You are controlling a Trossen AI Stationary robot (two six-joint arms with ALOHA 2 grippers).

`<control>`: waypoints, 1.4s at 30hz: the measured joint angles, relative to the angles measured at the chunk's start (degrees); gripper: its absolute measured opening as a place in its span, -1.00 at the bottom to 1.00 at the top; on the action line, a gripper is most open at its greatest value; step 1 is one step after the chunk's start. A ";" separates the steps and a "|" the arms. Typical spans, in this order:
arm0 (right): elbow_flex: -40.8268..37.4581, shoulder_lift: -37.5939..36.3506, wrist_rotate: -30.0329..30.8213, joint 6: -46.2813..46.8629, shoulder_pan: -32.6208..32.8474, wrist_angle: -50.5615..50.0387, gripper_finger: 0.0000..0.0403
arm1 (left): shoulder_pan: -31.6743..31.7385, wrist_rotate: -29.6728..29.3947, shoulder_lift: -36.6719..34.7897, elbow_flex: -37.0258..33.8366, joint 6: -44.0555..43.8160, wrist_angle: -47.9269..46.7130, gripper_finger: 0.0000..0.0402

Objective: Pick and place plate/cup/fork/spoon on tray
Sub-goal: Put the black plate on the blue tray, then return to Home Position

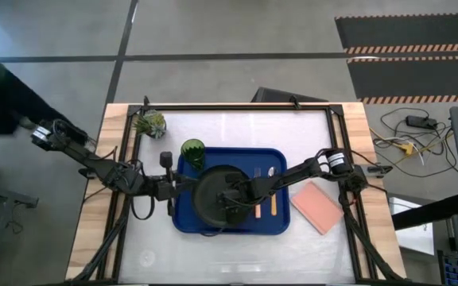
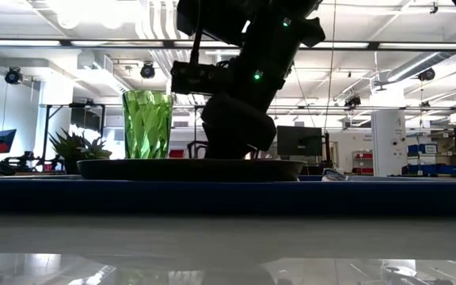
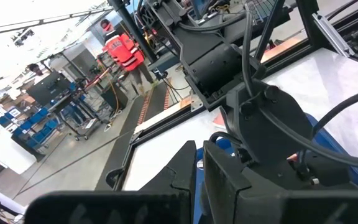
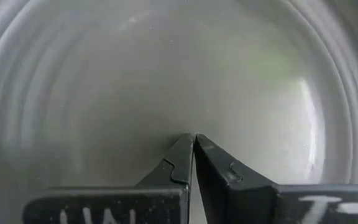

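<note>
The dark plate [image 1: 209, 208] lies on the blue tray [image 1: 281, 229], raised above its floor in the low view [image 2: 188, 169]. The green cup [image 1: 192, 151] stands upright on the tray's far left corner. The fork [image 1: 258, 209] and the spoon [image 1: 273, 203] lie side by side on the tray, right of the plate, partly under my right arm. My right gripper [image 1: 227, 195] is shut, pointing down over the plate's middle. My left gripper [image 1: 183, 187] is shut and empty high above the tray's left part. My right gripper points its shut fingertips [image 4: 194, 138] down at the plate's inner floor [image 4: 104, 81], near its middle. I cannot tell whether the tips touch the floor or stand just above it. The plate lies level on the tray.
A small potted plant [image 1: 149, 123] stands at the far left of the table. A pink square pad [image 1: 316, 206] lies right of the tray. My two arms both reach over the tray, and the left wrist view shows my right arm close ahead [image 3: 260, 118].
</note>
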 joint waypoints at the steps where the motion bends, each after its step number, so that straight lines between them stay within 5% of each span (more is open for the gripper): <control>1: 0.00 0.00 -0.04 -0.03 0.00 0.07 -0.96 | 0.00 -0.01 0.00 0.00 0.00 0.00 -0.95; 23: 0.25 -7.29 -0.06 -8.15 0.87 -0.88 -0.96 | -0.01 -0.01 0.01 0.00 -0.07 -0.06 -0.95; 42: -38.30 -37.69 -4.41 -11.24 -3.42 33.63 -0.96 | 0.02 -0.02 0.00 -1.09 -2.96 -1.71 -0.95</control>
